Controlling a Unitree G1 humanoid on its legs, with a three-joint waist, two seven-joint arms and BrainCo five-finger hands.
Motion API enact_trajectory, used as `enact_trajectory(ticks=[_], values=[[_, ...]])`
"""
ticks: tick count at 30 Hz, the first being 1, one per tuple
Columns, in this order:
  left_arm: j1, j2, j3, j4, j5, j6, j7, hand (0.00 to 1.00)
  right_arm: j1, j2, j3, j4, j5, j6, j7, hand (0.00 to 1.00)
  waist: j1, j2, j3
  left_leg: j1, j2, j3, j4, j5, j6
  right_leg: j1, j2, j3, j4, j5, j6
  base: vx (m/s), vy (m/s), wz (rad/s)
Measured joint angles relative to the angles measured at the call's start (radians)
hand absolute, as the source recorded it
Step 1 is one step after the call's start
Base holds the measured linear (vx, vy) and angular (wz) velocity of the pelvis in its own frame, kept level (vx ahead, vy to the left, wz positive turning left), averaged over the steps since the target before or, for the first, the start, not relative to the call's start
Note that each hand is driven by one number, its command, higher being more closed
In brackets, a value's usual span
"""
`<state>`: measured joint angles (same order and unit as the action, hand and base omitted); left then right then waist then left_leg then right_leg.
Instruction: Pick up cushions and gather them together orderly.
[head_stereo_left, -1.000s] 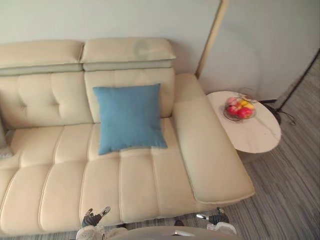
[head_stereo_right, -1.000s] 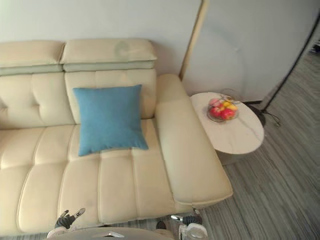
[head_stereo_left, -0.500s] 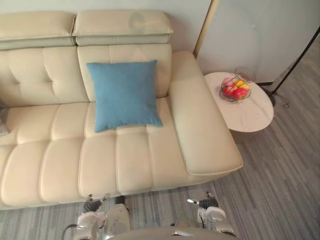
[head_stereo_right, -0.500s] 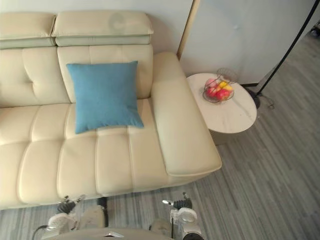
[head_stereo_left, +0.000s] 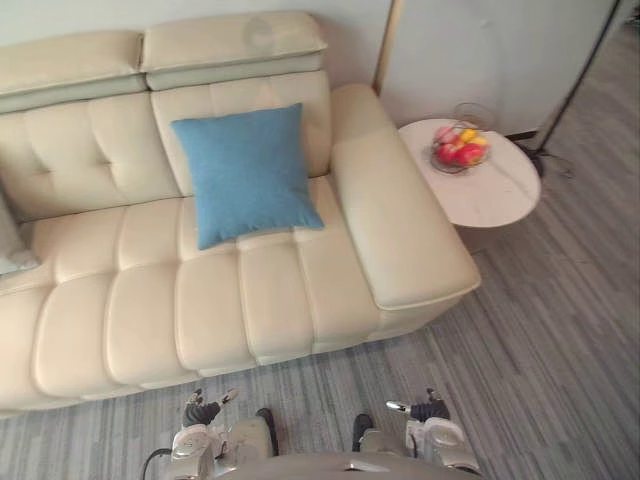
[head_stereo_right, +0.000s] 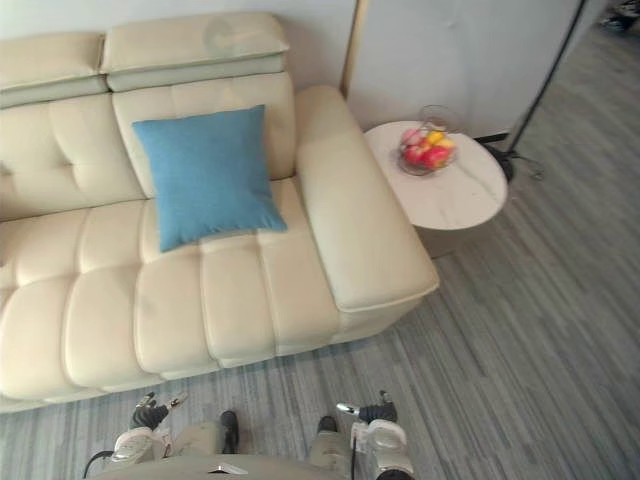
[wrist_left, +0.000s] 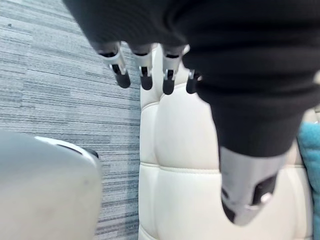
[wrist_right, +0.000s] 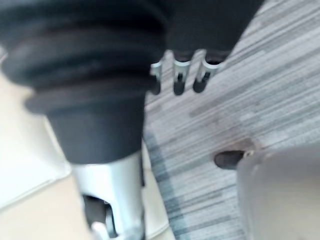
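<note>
On the cream sofa (head_stereo_left: 270, 300), against its back, leaned the blue cushion (head_stereo_left: 245, 175), well apart from the left hand (head_stereo_left: 205, 411) and right hand (head_stereo_left: 420, 410), both empty and uncurled, so stepping closer and gripping both its sides seemed wise.

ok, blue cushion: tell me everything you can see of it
The blue cushion is square and plump, in plain woven-looking fabric with pointed corners and no trim that I can see. It sits tilted back, its upper part leaning on the backrest of the cream sofa and its lower edge on the seat, at the armrest end. Nothing else touches it.
</note>
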<state>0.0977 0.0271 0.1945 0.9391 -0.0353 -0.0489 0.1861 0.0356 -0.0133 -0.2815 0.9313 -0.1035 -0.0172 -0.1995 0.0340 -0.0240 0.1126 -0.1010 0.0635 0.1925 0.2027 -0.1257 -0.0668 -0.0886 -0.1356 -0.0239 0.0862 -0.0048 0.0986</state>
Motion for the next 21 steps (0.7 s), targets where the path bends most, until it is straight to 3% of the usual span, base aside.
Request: enact_trajectory(ticks=[6,9,13,14,15,16,17,18,19,20,21], values=[[-0.006,0.014,-0.029,0.042,0.035,0.009,-0.015,0.0,0.02,0.001,-0.018,0.029,0.028,0.002,0.002,0.0,-0.035,-0.004,-0.02,0.073,-0.028,0.059,-0.125,0.047,-0.003,0.017,-0.001,0.057,-0.09,0.064,-0.014,-0.03,0.034,-0.34],[-0.008,0.007,-0.042,0.055,0.053,0.009,-0.021,0.0,0.022,-0.004,-0.018,0.029,0.03,0.002,0.001,0.0,-0.036,0.02,-0.028,0.099,-0.02,0.088,-0.144,0.051,-0.005,0.011,0.022,0.11,-0.102,0.087,-0.007,0.04,-0.027,-0.54],[-0.03,0.003,-0.036,0.054,0.082,0.01,-0.019,0.0,-0.003,0.0,-0.015,0.025,0.038,0.0,0.001,0.0,-0.033,0.026,-0.008,0.113,0.019,0.201,-0.114,0.029,0.001,-0.056,0.084,0.188,-0.083,0.137,-0.037,0.02,-0.04,-1.05],[-0.032,0.003,-0.034,0.054,0.083,0.01,-0.017,0.0,-0.014,0.0,-0.007,0.026,0.038,-0.001,0.0,0.0,-0.026,0.025,-0.006,0.108,0.029,0.232,-0.109,0.017,0.008,-0.087,0.11,0.147,-0.08,0.181,-0.063,-0.05,-0.046,-1.97],[-0.039,0.006,-0.026,0.051,0.089,0.01,-0.015,0.0,-0.028,0.0,0.008,0.019,0.038,-0.002,-0.001,0.0,-0.016,0.018,-0.001,0.098,0.037,0.278,-0.105,0.009,0.021,-0.114,0.131,0.057,-0.113,0.236,-0.126,-0.05,-0.071,-1.9],[-0.044,0.006,-0.018,0.05,0.091,0.01,-0.014,0.0,-0.046,0.003,0.005,0.017,0.037,-0.003,-0.003,0.0,-0.018,0.025,0.011,0.093,0.053,0.334,-0.107,0.01,0.022,-0.123,0.117,-0.083,-0.101,0.17,-0.204,-0.06,-0.098,-1.85],[-0.064,0.0,-0.019,0.041,0.098,0.015,-0.009,0.0,-0.061,-0.012,0.0,0.026,0.037,0.001,-0.006,0.0,-0.018,0.029,0.023,0.104,0.065,0.399,-0.1,0.012,0.02,-0.154,0.064,-0.321,-0.013,0.069,-0.212,-0.06,-0.071,-1.64],[-0.061,-0.006,-0.021,0.009,0.101,0.017,-0.007,0.0,-0.054,-0.023,-0.002,0.028,0.037,0.002,-0.009,0.0,-0.019,0.06,0.044,0.132,0.086,0.461,-0.098,0.011,0.018,-0.158,0.002,-0.539,0.096,-0.01,-0.209,-0.05,-0.038,-1.61],[-0.06,-0.007,-0.02,0.003,0.102,0.017,-0.002,0.0,-0.051,-0.023,-0.001,0.028,0.037,0.002,-0.012,0.0,-0.02,0.068,0.049,0.154,0.096,0.495,-0.096,0.009,0.015,-0.147,-0.028,-0.624,0.148,-0.031,-0.212,-0.02,-0.032,-1.44],[-0.052,0.006,-0.02,-0.005,0.105,0.017,0.006,0.0,-0.05,-0.026,0.003,0.027,0.037,0.0,-0.019,0.0,-0.021,0.058,0.043,0.18,0.092,0.517,-0.095,0.005,0.007,-0.121,-0.052,-0.673,0.175,-0.036,-0.212,0.02,-0.079,-0.96],[-0.048,0.016,-0.02,-0.009,0.107,0.017,0.008,0.0,-0.043,-0.026,0.003,0.028,0.037,-0.001,-0.023,0.0,-0.022,0.054,0.043,0.193,0.082,0.522,-0.095,-0.001,-0.004,-0.108,-0.057,-0.67,0.162,-0.024,-0.196,0.04,-0.202,-1.25]])
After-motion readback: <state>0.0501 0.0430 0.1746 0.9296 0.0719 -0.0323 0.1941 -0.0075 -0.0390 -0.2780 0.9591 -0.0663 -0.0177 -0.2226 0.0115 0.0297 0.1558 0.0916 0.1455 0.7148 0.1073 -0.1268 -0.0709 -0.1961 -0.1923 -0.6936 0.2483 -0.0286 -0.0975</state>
